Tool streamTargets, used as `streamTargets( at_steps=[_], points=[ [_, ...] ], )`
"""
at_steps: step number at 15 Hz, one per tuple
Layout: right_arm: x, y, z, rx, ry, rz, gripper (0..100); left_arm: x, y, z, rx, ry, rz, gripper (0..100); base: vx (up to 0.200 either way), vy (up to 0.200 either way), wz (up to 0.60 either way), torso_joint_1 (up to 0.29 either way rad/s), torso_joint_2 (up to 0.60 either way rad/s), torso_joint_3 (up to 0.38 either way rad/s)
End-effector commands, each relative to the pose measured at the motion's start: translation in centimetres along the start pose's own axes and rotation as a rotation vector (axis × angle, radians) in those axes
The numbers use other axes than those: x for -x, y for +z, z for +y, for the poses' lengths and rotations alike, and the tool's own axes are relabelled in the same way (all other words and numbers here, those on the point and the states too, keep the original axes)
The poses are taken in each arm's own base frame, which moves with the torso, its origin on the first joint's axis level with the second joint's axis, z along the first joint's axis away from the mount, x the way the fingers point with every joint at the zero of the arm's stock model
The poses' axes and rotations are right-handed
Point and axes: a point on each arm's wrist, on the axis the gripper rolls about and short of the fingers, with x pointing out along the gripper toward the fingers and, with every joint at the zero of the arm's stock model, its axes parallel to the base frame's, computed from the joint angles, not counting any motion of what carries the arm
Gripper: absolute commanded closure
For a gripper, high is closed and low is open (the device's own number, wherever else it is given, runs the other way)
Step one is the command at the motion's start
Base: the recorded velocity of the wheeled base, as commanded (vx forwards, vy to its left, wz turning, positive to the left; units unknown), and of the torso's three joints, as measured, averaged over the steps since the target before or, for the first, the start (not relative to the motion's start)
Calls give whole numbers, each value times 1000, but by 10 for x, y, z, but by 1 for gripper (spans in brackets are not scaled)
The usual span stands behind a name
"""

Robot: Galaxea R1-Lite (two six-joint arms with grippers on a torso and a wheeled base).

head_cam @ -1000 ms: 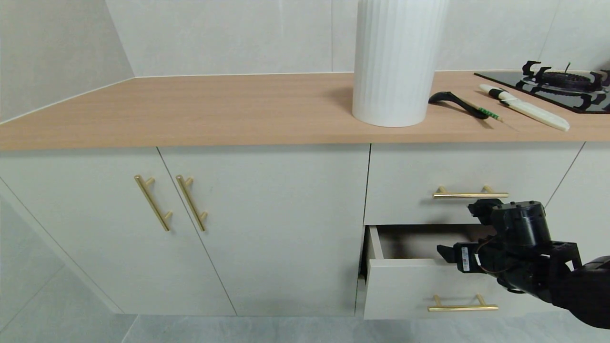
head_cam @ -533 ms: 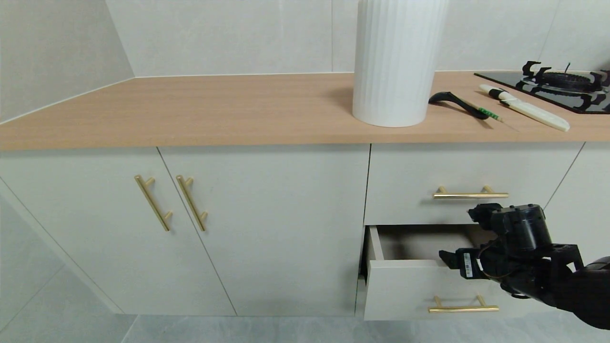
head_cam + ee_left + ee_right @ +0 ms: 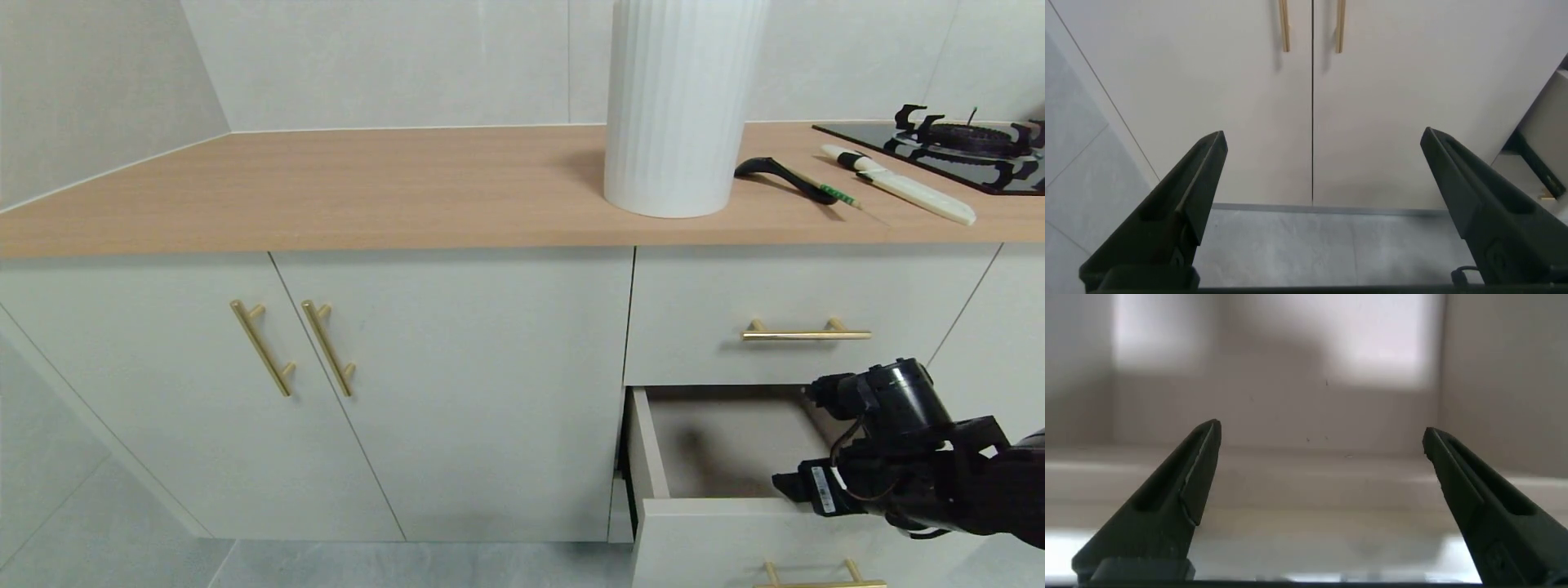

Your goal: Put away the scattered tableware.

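Three utensils: I see them lying loose on the right part of the counter (image 3: 326, 188), between a ribbed jar (image 3: 678, 106) and the hob (image 3: 963, 147).
Black ladle (image 3: 775, 174): flat on the counter just beside the jar's base, bowl end toward the jar, handle running toward the front edge.
Green-banded stick (image 3: 838, 195): thin, lying against the end of the ladle's handle; I cannot tell whether it is one stick or a pair.
White knife (image 3: 914, 192): flat, near the stick but apart from it, its black-banded handle toward the wall and its tip toward the front edge, just beside the hob's near corner.
Ribbed jar: tall, white and upright, its top out of frame.
Hob: black glass with a burner grate, at the counter's far right.
Lower drawer (image 3: 718, 441): stands open under that end of the counter, and I see its pale floor and side wall.
Upper drawer (image 3: 694, 314): shut, with a gold bar handle (image 3: 806, 333) across its front.
Right tool (image 3: 804, 437): jaws spread wide and gripping nothing, at the top edge of the lower drawer's front panel; its wrist view looks across that edge down onto the drawer's floor.
Left tool (image 3: 1323, 212): jaws spread wide and gripping nothing, held low, facing the seam between the cupboard doors (image 3: 1388, 98).
Cupboard doors: two, shut, left of the drawers, their gold handles side by side.
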Motion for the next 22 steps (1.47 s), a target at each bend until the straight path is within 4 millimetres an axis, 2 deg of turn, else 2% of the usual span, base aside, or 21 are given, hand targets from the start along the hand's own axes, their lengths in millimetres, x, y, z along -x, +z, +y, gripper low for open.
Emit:
streamTargets(
  at_steps=[1,8,15,17,19,22],
  points=[
    [11,1,1,25,8,21,0,0,0,0,1,0,0,0,0,0,0,0,0,0],
    [50,-26,12,238,32,257,0,0,0,0,1,2,0,0,0,0,0,0,0,0],
    [59,-42,10,367,23,404,0,0,0,0,1,0,0,0,0,0,0,0,0,0],
    [58,-42,11,368,22,407,0,0,0,0,1,2,0,0,0,0,0,0,0,0],
    [65,-31,10,334,31,341,0,0,0,0,-1,2,0,0,0,0,0,0,0,0],
    [100,-10,2,176,62,153,0,0,0,0,1,2,0,0,0,0,0,0,0,0]
  ],
)
